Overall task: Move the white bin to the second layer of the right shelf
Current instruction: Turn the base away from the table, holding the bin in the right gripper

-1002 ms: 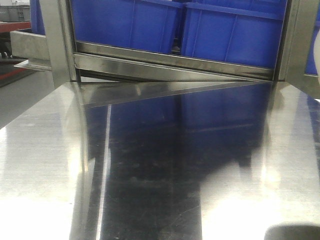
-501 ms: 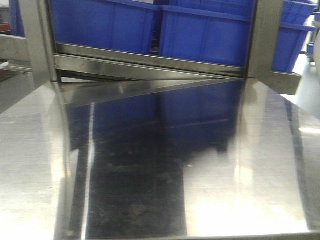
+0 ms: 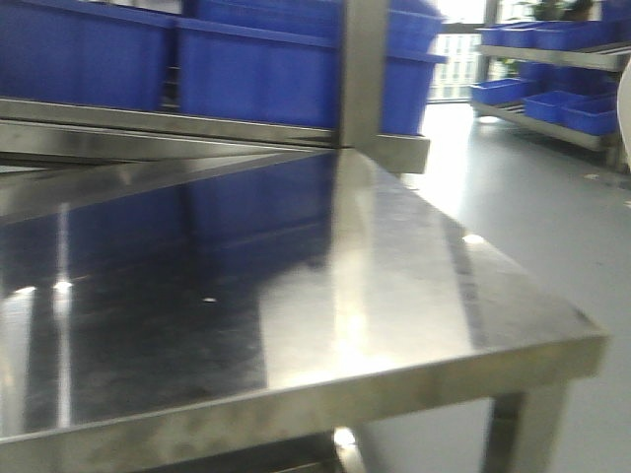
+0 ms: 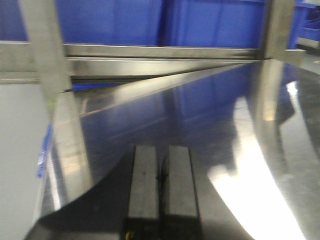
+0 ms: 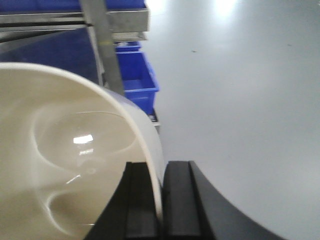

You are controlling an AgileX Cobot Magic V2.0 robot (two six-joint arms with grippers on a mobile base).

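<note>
White bin hangs by its rim in the right pincer, clenched across its wall, beyond the bench's right end. Left pincer is clenched on nothing. Pickup looks done; placing it on the right shelf second layer, unseen here, remains.

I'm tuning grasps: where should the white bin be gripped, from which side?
Pinch the white bin by its thin wall at the rim, coming over the open top, one finger inside, one outside. No handles show; the right gripper holds it so.

No legible text or labels
</note>
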